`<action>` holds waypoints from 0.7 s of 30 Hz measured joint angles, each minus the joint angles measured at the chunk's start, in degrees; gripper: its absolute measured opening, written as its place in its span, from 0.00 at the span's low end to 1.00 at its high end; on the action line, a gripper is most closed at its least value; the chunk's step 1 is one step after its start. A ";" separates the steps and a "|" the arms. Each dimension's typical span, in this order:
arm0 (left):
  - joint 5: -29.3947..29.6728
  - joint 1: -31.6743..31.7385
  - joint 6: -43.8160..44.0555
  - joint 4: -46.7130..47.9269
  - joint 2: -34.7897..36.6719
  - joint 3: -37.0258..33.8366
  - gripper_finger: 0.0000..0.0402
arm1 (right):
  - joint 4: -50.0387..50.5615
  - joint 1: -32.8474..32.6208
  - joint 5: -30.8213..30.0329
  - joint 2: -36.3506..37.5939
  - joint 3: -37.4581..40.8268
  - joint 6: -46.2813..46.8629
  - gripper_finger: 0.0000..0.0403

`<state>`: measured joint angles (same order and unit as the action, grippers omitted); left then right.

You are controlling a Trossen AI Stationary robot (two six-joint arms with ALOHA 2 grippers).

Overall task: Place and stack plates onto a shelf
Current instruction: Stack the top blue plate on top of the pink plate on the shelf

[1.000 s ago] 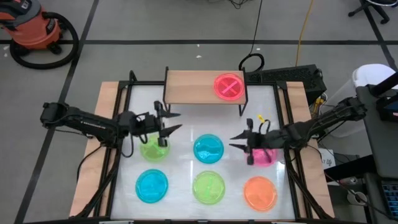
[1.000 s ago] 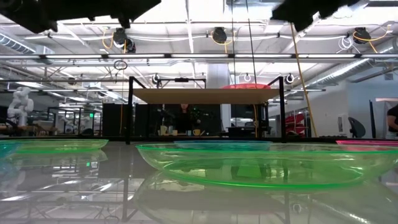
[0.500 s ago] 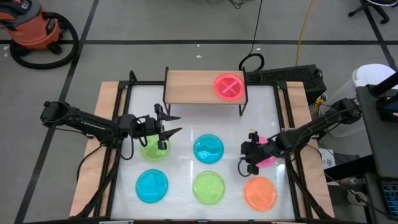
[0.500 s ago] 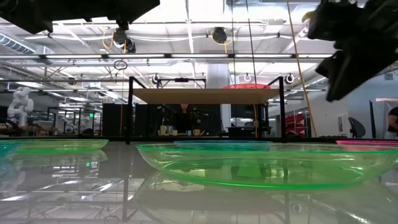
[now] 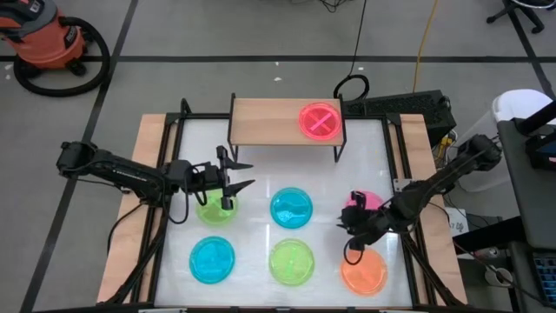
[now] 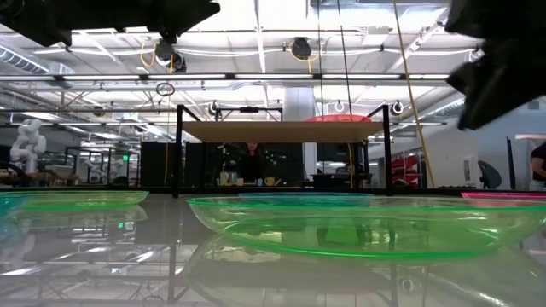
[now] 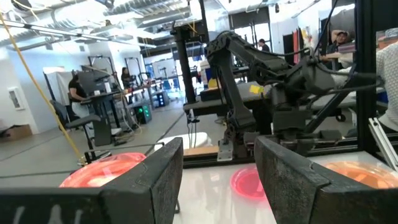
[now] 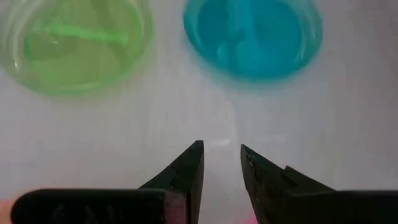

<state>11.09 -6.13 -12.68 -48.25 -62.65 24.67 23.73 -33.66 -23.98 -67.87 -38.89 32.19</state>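
The right gripper (image 5: 349, 231) is seen at lower right of the high view with fingers (image 8: 189, 171) narrowly parted and empty, poised between the pink plate (image 5: 368, 205) and orange plate (image 5: 363, 270). The left gripper (image 5: 241, 172) is held wide apart, empty, over the green plate (image 5: 211, 209) at centre left. A stack of two pinkish-red plates lies on the shelf (image 5: 261, 121) at upper centre.
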 joint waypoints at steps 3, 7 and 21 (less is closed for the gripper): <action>0.02 0.00 -0.10 0.06 0.00 0.00 0.51 | -7.48 1.34 -0.02 -3.37 0.00 -13.49 0.22; 0.02 0.00 -0.12 0.13 0.00 0.00 0.51 | -16.58 3.38 0.04 -10.55 0.00 -28.06 0.22; 0.02 0.09 -0.20 1.36 0.00 0.00 0.51 | -30.68 10.37 0.03 -25.74 0.02 -43.01 0.30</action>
<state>11.11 -6.04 -12.87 -46.89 -62.65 24.67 -6.95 -23.29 -23.94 -93.61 -38.87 -10.83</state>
